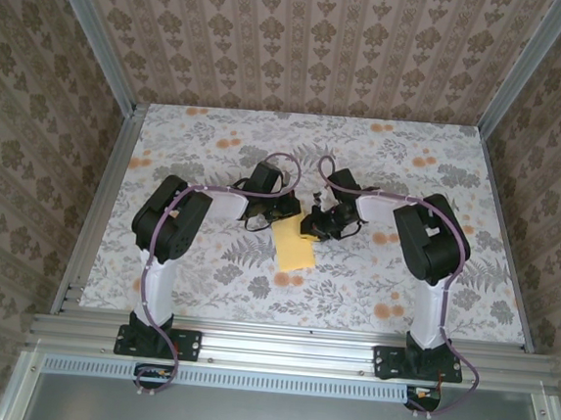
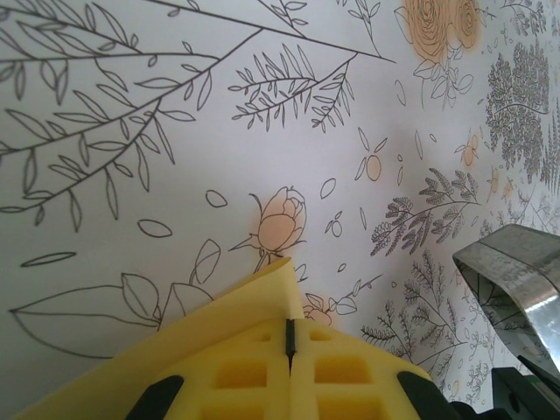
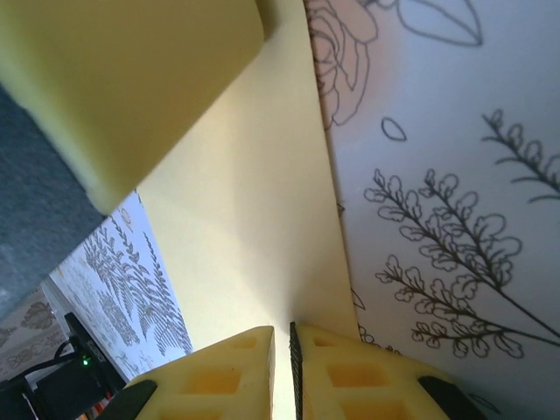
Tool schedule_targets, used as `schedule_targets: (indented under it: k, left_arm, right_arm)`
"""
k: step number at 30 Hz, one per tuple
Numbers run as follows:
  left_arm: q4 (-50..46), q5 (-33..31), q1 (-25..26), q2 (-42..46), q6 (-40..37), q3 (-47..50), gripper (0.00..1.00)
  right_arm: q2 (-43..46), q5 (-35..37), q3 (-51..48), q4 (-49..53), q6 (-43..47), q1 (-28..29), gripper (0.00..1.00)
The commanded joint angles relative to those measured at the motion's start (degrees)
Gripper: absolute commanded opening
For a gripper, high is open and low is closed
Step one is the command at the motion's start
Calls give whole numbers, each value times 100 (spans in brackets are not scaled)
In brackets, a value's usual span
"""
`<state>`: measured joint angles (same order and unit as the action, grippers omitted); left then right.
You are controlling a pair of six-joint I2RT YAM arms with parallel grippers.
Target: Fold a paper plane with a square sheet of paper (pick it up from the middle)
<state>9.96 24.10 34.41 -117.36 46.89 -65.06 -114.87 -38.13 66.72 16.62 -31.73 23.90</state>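
Paper: yellow, lying on the worktop midway between the two arms. From above it reads as a narrow strip, longer than wide, its near end flat and free.
Paper's far end: reaches up to both sets of fingers, which come at it from left and right.
Left fingers: pressed together, with only a dark slit between the yellow pads. A corner of the paper stands up at their tips, raised off the print, and looks pinched there.
Right fingers: narrow, with a thin gap. The paper runs edge-on straight into that gap, but they are not shut on it.
Yellow block: upper left of the right wrist view, blurred and close to the lens, just beside the paper. Cannot tell what it is.
Left arm: elbow bent, wrist reaching in towards the paper.
Right arm: mirrored, wrist reaching in from the other side.
Worktop: white print with grey leaves and orange flowers, bare around the paper's near end.
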Motion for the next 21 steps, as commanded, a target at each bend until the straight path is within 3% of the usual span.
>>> schedule_targets:
  k: [1,11,16,21]
  left_arm:
    - [-1061,-685,-40,-481,-7,175,6]
    - [-1118,-687,-40,-476,13,138,7]
    - [-1195,-535,-23,-323,-18,-50,9]
    - [-1490,-358,30,201,-111,-521,18]
  right_arm:
    - [279,-61,-667,325,36,80,16]
    - [1420,114,-2191,607,233,172,18]
    - [2059,292,-1958,895,304,176,20]
    - [2672,919,-1454,935,259,178,30]
